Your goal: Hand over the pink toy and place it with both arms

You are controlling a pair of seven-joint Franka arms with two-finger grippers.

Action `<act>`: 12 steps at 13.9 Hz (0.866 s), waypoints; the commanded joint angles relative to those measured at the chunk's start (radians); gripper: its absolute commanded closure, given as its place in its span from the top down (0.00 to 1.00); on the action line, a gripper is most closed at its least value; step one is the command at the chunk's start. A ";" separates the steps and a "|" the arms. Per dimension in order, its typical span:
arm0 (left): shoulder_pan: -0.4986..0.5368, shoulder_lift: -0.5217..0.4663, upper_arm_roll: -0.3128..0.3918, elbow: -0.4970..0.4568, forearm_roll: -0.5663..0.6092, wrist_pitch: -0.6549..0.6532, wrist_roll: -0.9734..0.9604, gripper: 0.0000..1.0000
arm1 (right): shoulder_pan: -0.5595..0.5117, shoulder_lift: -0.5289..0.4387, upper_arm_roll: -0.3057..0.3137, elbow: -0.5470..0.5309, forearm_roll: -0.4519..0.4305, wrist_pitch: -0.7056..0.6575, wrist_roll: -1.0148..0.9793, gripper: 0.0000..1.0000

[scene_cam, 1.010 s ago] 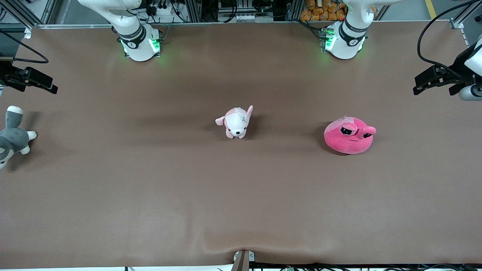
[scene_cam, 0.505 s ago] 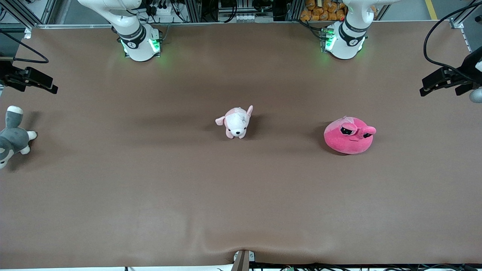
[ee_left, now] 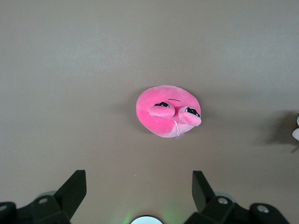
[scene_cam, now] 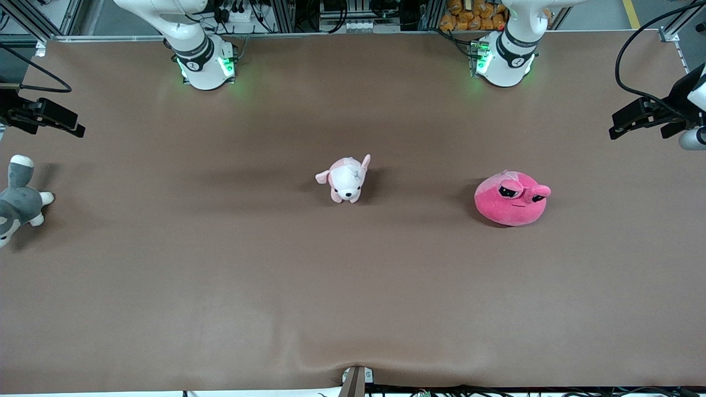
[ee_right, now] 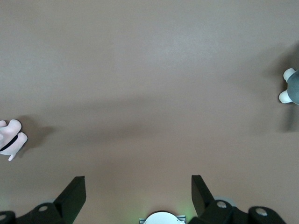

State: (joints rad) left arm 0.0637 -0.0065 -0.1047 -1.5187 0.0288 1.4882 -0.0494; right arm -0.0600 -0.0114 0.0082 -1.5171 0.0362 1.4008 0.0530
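A smooth brown table (scene_cam: 353, 286) is filling the view. The round, soft hot-pink plush toy (scene_cam: 511, 199) is lying toward the left arm's end. The left gripper (scene_cam: 618, 128) is hanging above that end's edge and the right gripper (scene_cam: 74, 129) above the other, both spread wide, both arms partly cut off.

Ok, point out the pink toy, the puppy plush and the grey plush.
pink toy (scene_cam: 510, 207), front view, on its round body below the eyes.
puppy plush (scene_cam: 346, 179), front view, on its white head.
grey plush (scene_cam: 19, 203), front view, on its grey back.
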 commanded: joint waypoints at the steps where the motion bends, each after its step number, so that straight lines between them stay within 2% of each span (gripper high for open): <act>1: -0.001 0.022 0.000 0.023 0.002 -0.016 -0.011 1.00 | -0.015 -0.007 0.010 0.003 0.013 -0.011 0.008 1.00; 5: 0.027 0.068 0.010 0.018 -0.004 0.006 -0.050 1.00 | -0.015 -0.007 0.010 0.003 0.013 -0.009 0.008 1.00; 8: 0.036 0.059 0.002 -0.035 0.002 0.018 -0.397 1.00 | -0.017 -0.007 0.009 0.005 0.013 -0.012 0.004 1.00; 10: 0.036 0.062 0.003 -0.069 -0.004 0.050 -0.525 1.00 | -0.012 -0.007 0.010 0.005 0.010 -0.006 0.008 1.00; 12: 0.033 0.065 0.002 -0.139 -0.013 0.124 -0.779 1.00 | -0.018 -0.009 0.007 0.006 0.011 -0.011 0.008 1.00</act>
State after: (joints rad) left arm 0.0917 0.0705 -0.0962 -1.5845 0.0288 1.5443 -0.6359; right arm -0.0600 -0.0114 0.0072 -1.5167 0.0362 1.3992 0.0532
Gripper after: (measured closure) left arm 0.000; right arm 0.000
